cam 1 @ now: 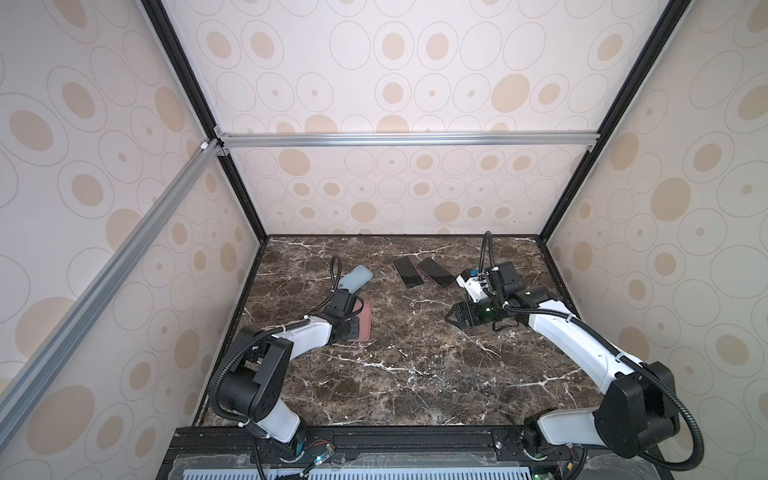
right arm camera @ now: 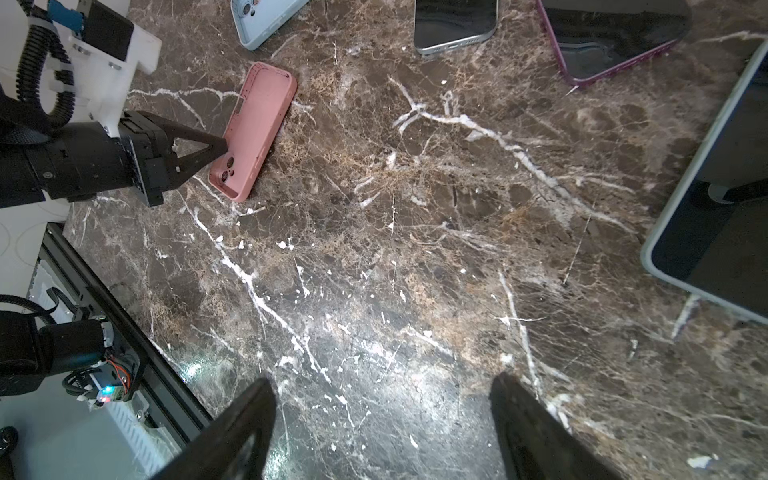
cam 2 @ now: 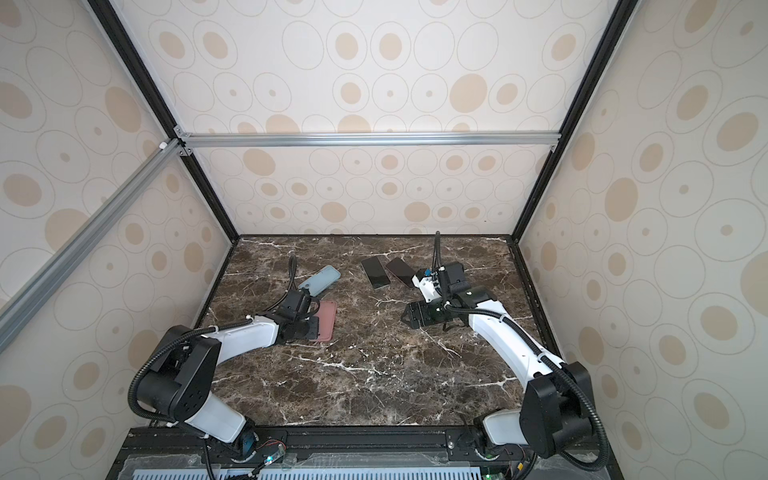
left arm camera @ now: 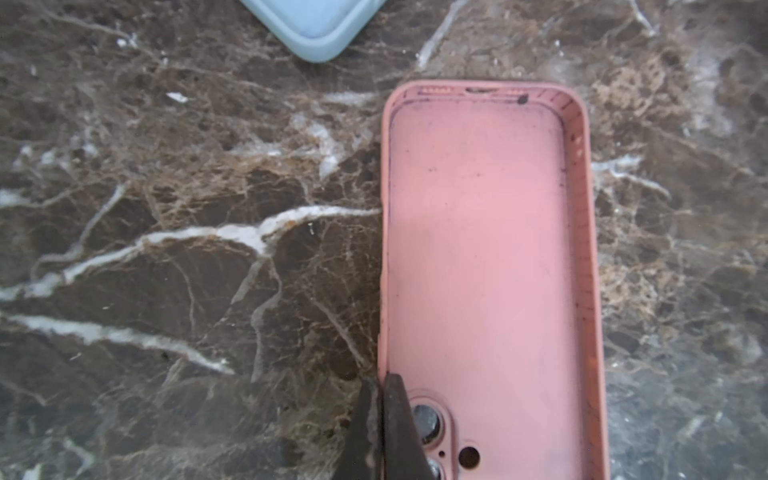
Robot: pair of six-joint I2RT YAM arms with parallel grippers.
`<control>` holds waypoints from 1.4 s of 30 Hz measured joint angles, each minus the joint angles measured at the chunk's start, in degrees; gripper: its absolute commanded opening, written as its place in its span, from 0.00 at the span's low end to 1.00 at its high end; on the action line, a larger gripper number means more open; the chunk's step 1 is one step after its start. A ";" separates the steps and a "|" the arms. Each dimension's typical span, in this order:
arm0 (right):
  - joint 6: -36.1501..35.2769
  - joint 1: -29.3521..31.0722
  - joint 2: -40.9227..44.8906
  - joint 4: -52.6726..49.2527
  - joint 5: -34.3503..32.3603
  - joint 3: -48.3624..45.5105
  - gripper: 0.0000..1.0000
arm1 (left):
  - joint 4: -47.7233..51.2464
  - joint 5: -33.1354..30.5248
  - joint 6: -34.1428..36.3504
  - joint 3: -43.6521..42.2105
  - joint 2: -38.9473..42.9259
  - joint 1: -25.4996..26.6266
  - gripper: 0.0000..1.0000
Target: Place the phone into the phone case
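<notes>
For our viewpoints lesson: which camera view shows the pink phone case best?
The left wrist view: the pink phone case is close up, empty, with the left gripper shut on its side wall. The right wrist view shows it smaller; in both top views the gripper partly hides it.

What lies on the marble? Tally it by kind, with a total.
Loose cases: 2, pink case, light blue case
Phones, screen up: 3, silver-edged phone, maroon-edged phone, pale-edged phone
Total: 5
</notes>
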State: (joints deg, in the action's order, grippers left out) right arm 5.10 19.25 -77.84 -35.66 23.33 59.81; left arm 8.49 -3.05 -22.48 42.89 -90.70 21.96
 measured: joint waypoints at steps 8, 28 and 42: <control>-0.04 0.00 -0.02 -1.99 -1.05 0.20 0.82 | 1.07 1.88 4.94 1.55 0.85 1.68 0.00; 1.66 0.04 2.25 -5.35 -3.23 -2.45 0.77 | 4.24 7.17 27.19 6.84 6.78 13.29 0.00; 5.49 0.04 0.96 -5.03 -6.01 -3.61 0.65 | 5.86 8.11 30.27 9.77 -1.38 22.18 0.00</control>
State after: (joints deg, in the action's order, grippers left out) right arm 10.59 19.29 -76.88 -40.69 17.32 56.21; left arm 14.35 5.06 7.79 52.66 -92.07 44.14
